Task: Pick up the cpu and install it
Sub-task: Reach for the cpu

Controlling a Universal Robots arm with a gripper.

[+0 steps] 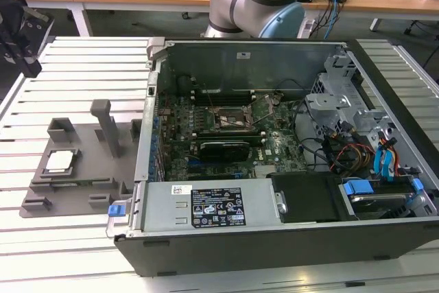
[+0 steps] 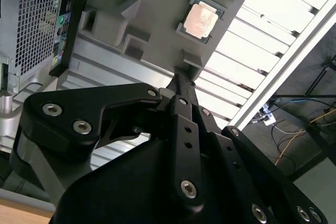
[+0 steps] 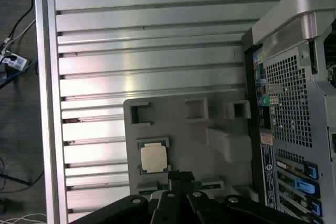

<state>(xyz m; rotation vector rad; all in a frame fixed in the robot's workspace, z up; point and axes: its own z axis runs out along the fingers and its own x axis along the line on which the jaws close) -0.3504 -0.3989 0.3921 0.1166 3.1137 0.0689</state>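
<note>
I see the small, thin, square silvery-grey cpu (image 1: 58, 161) lying flat in a recess of the large grey plastic fixture tray (image 1: 89, 173); the tray rests on the slatted aluminium table (image 1: 82, 60), at the exterior view's left of the open grey metal computer case (image 1: 233, 66). Inside the case, the dark square socket frame (image 1: 230, 120) sits on the green board. In the first wrist view my black gripper (image 3: 181, 176) hovers over the tray edge near the cpu (image 3: 154, 158); its fingertips are drawn together, gripping nothing, and are clear of the chip.
</note>
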